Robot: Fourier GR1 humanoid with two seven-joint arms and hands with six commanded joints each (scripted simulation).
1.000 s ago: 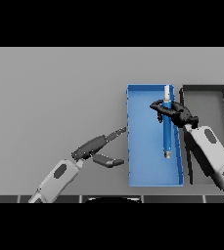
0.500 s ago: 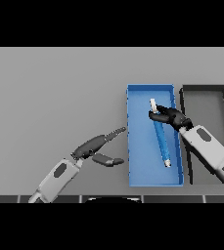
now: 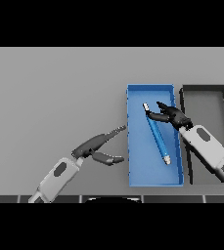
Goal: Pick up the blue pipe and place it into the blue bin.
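Observation:
The blue pipe (image 3: 156,133) lies slanted inside the blue bin (image 3: 138,176), its pale tip toward the bin's far left. My right hand (image 3: 170,116) hovers over the bin's upper right part, fingers spread and open, just beside the pipe's far end and not gripping it. My left hand (image 3: 95,146) rests open over the table to the left of the bin, fingers pointing toward it.
A black bin (image 3: 186,97) stands right of the blue one, its wall close behind my right forearm. Grey table stretches to the left and far side.
The pipe has dropped from my right hand and tipped to lie slanted in the bin. My right hand opened and moved slightly toward the left. The left hand stayed put.

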